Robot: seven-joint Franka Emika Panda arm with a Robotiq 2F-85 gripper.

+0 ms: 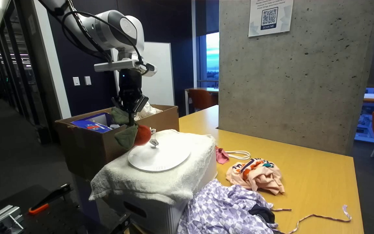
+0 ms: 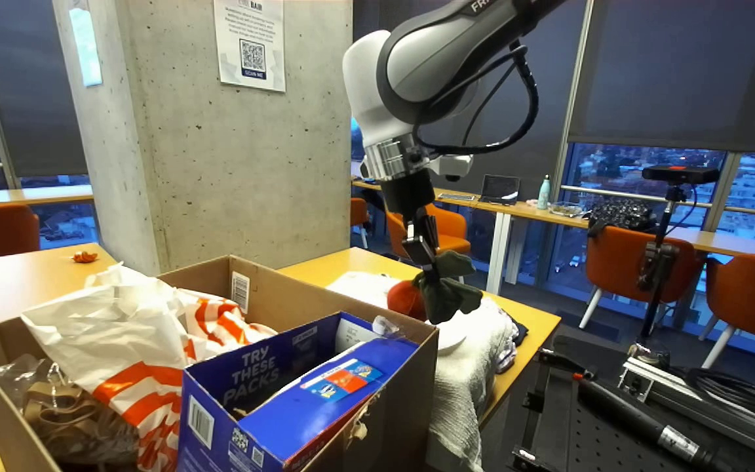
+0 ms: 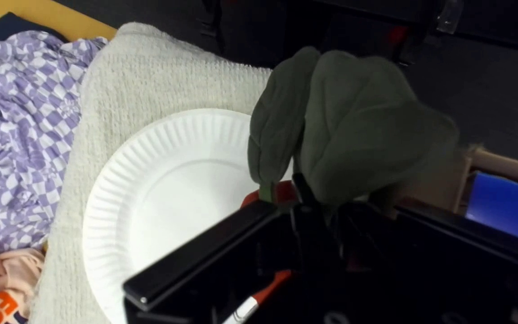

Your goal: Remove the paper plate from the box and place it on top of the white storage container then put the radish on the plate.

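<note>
At the far left in an exterior view stands the brown cardboard box point(image 1: 86, 149), behind the jaws and sticking out to their left. In it, left of the jaws, is a blue box point(image 1: 91, 125). Next come the black jaws, up in the air, pinching the radish point(image 1: 143, 135) by its leafy top. Its green leaves point(image 1: 127, 136) flop out to the left of the jaws, and its round red part hangs just under them, a bit to the right. A crumpled white bag point(image 1: 148, 111) sits in the cardboard box, behind the jaws and to their right. The paper plate point(image 1: 161, 157) is lower than the jaws and to their right, lying flat on a white towel point(image 1: 170, 183). The radish is close by the plate's edge, but I can't tell if they touch. The towel is spread over the white storage container point(image 1: 157, 214), which stands down below the jaws. Farther right of the jaws come a small pink cloth point(image 1: 221, 155), a heap of purple and white checked cloth point(image 1: 222, 211), a looped white cord point(image 1: 240, 151) and a bunched-up peach cloth point(image 1: 261, 182) with orange and dark letters. They all lie on the yellow table point(image 1: 320, 175), which goes farthest to the right of the jaws.
</note>
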